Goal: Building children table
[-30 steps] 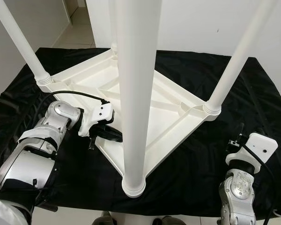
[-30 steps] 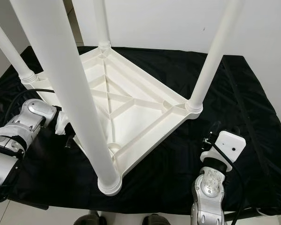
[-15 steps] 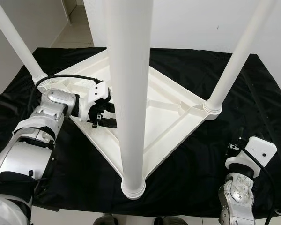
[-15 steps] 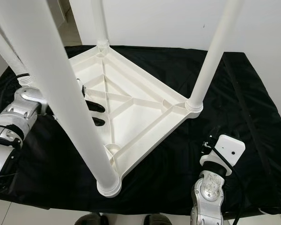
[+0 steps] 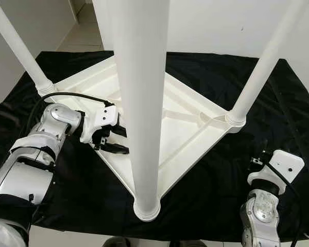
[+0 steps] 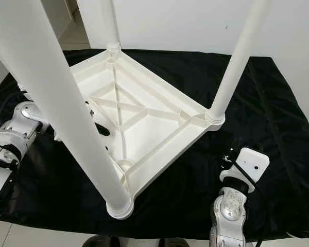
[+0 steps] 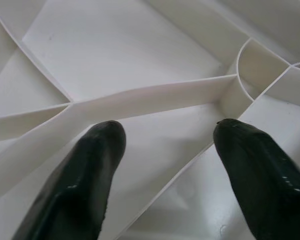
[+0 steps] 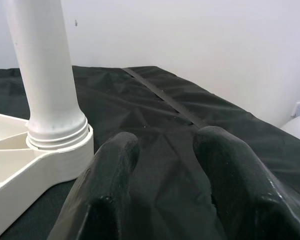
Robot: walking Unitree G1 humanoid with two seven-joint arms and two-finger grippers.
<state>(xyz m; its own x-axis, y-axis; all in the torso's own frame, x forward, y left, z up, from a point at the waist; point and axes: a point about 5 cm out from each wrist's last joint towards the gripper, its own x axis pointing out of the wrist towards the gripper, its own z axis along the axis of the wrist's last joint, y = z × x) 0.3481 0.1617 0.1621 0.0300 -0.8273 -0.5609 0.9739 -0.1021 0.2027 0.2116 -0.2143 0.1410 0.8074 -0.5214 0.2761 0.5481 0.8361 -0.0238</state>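
Where ribbed white plastic (image 5: pixel 185 123), left hand (image 7: pixel 165 150) spread.

White table (image 5: pixel 188 110), black cloth (image 5: pixel 216 170)

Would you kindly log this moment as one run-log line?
table: upside down on black cloth, four legs in | left gripper: open, over ribbed underside | right gripper: open, idle

A black cloth (image 5: pixel 216 170) covered the bench, and the white table (image 6: pixel 144 118) (upside down, legs up) rested on it.
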